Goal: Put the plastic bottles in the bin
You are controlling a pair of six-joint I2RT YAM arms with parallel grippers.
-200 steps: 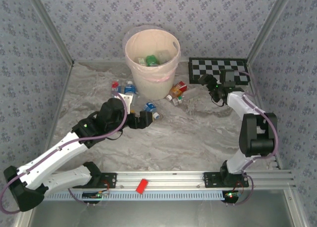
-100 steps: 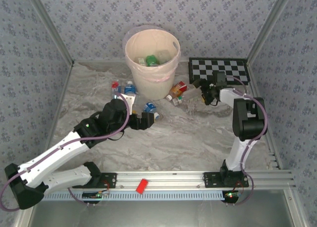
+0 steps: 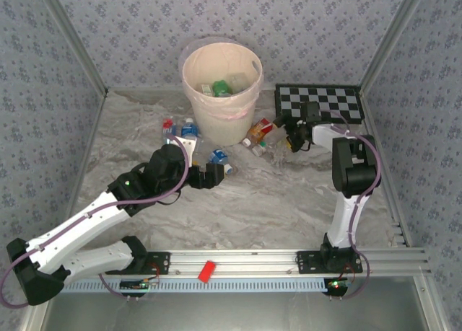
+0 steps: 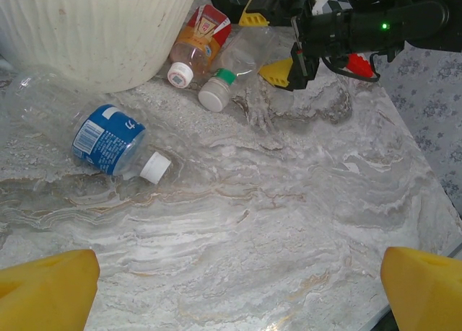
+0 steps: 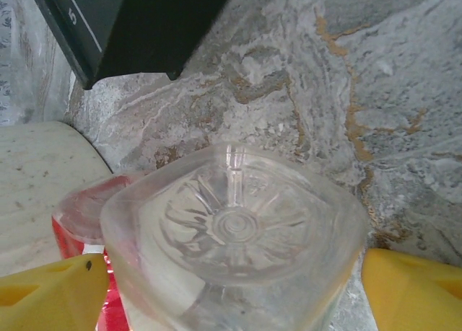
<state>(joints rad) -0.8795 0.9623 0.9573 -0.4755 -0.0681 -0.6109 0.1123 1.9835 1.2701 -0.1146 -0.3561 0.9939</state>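
**Right pincer straddles a clear bottle by the bin; left pincer hangs wide open**

Top view: the bin (image 3: pixel 216 122) stands at the middle of the tabletop's (image 3: pixel 289 201) far edge, with a green bottle (image 3: pixel 221 88) already inside. The other plastic bottles (image 3: pixel 179 129) lie scattered round its foot, some to its left and some to its right. The left pincer (image 3: pixel 216 176) hangs high beside a blue-labelled bottle (image 3: pixel 219 157). The right pincer (image 3: pixel 287 138) reaches leftward in front of the checkerboard (image 3: pixel 321 102), which fills the far right corner. The near half of the tabletop is bare, so both arms have room to draw back. The tight spot is the gap between the bin wall and the checkerboard.

Right wrist view: a clear bottle (image 5: pixel 234 230) faces the camera base-first, flanked by the yellow fingertips (image 5: pixel 50 298). The jaws are spread, not clamped; I cannot tell whether the pads touch it. An orange-red bottle (image 5: pixel 76 215) lies against its left side and could probably be pinched along with it.

Left wrist view: the jaws are fully released, with nothing between them. The blue-labelled bottle lies on its side ahead and to the left, close under the bin wall, so it looks like this arm's likely target. A green-capped bottle (image 4: pixel 215 94) lies further on, near the right pincer.
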